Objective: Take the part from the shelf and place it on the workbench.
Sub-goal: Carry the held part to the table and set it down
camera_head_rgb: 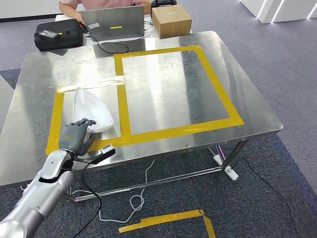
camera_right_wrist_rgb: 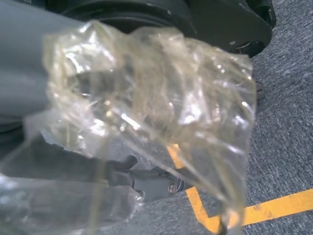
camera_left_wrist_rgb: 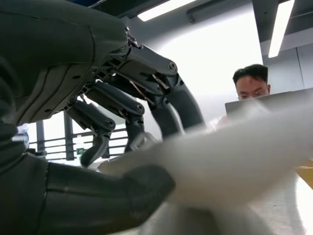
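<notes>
The white curved part (camera_head_rgb: 93,111) is held tilted over the steel workbench (camera_head_rgb: 37,84), above the left yellow-taped rectangle. My left hand (camera_head_rgb: 77,135) is at the part's near edge. In the left wrist view the thumb (camera_left_wrist_rgb: 110,196) lies under the pale part (camera_left_wrist_rgb: 239,161) and the dark fingers (camera_left_wrist_rgb: 162,98) arch over its top, so the hand grips that edge. My right hand (camera_right_wrist_rgb: 155,183) hangs low over the carpet. Crumpled clear plastic film (camera_right_wrist_rgb: 155,98) covers most of it and hides how its fingers lie.
A large yellow tape frame (camera_head_rgb: 218,89) marks the workbench's middle and right. At the far edge are a laptop (camera_head_rgb: 113,23), a cardboard box (camera_head_rgb: 171,20), a black bag (camera_head_rgb: 58,33) and a seated person (camera_head_rgb: 75,6). A power strip (camera_head_rgb: 224,167) and cables lie under the bench.
</notes>
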You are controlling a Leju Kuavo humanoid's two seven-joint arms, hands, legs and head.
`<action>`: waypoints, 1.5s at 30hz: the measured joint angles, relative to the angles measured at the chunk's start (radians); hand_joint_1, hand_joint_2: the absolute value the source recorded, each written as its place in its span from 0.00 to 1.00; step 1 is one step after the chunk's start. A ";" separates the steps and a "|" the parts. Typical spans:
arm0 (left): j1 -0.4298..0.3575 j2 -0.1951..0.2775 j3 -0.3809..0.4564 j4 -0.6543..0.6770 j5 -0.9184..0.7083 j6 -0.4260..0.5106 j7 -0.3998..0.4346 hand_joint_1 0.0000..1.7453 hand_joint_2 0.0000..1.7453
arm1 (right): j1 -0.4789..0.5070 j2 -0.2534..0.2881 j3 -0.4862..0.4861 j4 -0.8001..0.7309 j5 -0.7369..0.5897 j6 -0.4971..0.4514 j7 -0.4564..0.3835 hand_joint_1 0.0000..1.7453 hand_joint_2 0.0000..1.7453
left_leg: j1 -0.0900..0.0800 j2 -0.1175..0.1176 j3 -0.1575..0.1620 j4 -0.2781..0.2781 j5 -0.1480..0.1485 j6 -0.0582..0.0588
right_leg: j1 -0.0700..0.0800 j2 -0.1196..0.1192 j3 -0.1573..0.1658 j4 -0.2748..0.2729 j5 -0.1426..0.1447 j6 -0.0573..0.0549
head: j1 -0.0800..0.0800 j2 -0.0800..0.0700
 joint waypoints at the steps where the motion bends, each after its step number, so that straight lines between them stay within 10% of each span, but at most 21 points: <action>1: 0.001 0.001 0.000 0.000 0.000 0.002 -0.002 0.00 0.25 | 0.000 -0.001 0.000 -0.001 0.000 -0.001 0.000 0.00 0.00 | 0.000 0.000 0.000 0.000 0.000 0.000 | 0.000 0.000 0.000 0.000 0.000 0.000 | 0.000 0.000; 2: 0.002 0.002 0.000 0.000 0.002 0.003 -0.007 0.00 0.00 | 0.000 -0.001 0.000 -0.003 0.001 -0.001 0.001 0.00 0.00 | 0.000 0.000 0.000 0.000 0.000 0.000 | 0.000 0.000 0.000 0.000 0.000 0.000 | 0.000 0.000; 31: 0.117 0.052 0.116 -0.225 0.362 0.063 -0.184 0.00 0.00 | 0.000 -0.007 0.000 -0.007 -0.001 -0.044 -0.042 0.00 0.00 | -0.004 -0.002 0.001 -0.006 -0.001 0.014 | -0.004 0.001 0.001 -0.006 0.001 0.009 | 0.000 0.000; 33: 0.147 0.070 0.155 -0.267 0.388 0.075 -0.201 0.00 0.00 | 0.000 -0.007 0.000 -0.006 -0.002 -0.044 -0.050 0.00 0.00 | 0.002 -0.007 0.008 -0.023 0.007 0.024 | -0.005 0.030 -0.020 0.032 -0.025 0.011 | 0.001 0.000; 37: 0.188 0.085 0.205 -0.318 0.407 0.078 -0.214 0.00 0.00 | 0.004 -0.007 0.000 -0.002 -0.003 -0.044 -0.054 0.00 0.00 | 0.004 -0.032 0.010 -0.029 0.010 0.030 | -0.006 0.073 -0.161 0.282 -0.114 0.012 | 0.005 0.000; 39: 0.205 0.088 0.218 -0.332 0.409 0.078 -0.215 0.00 0.00 | 0.004 -0.007 0.000 0.000 -0.005 -0.043 -0.055 0.00 0.00 | 0.005 -0.049 0.014 -0.028 0.007 0.026 | -0.007 0.074 -0.178 0.273 -0.068 0.012 | 0.005 0.000; 42: 0.234 0.098 0.250 -0.362 0.422 0.083 -0.219 0.00 0.00 | 0.003 -0.007 0.000 0.007 -0.009 -0.039 -0.061 0.00 0.00 | 0.006 -0.070 0.019 -0.021 -0.002 0.008 | -0.013 0.100 -0.107 0.089 0.039 0.008 | 0.006 0.000; 45: 0.287 0.122 0.303 -0.402 0.442 0.086 -0.234 0.00 0.00 | 0.005 -0.005 0.000 0.019 -0.016 -0.024 -0.071 0.00 0.00 | 0.007 -0.081 0.010 -0.014 0.000 -0.013 | -0.011 0.116 -0.082 0.038 0.042 -0.006 | 0.007 0.000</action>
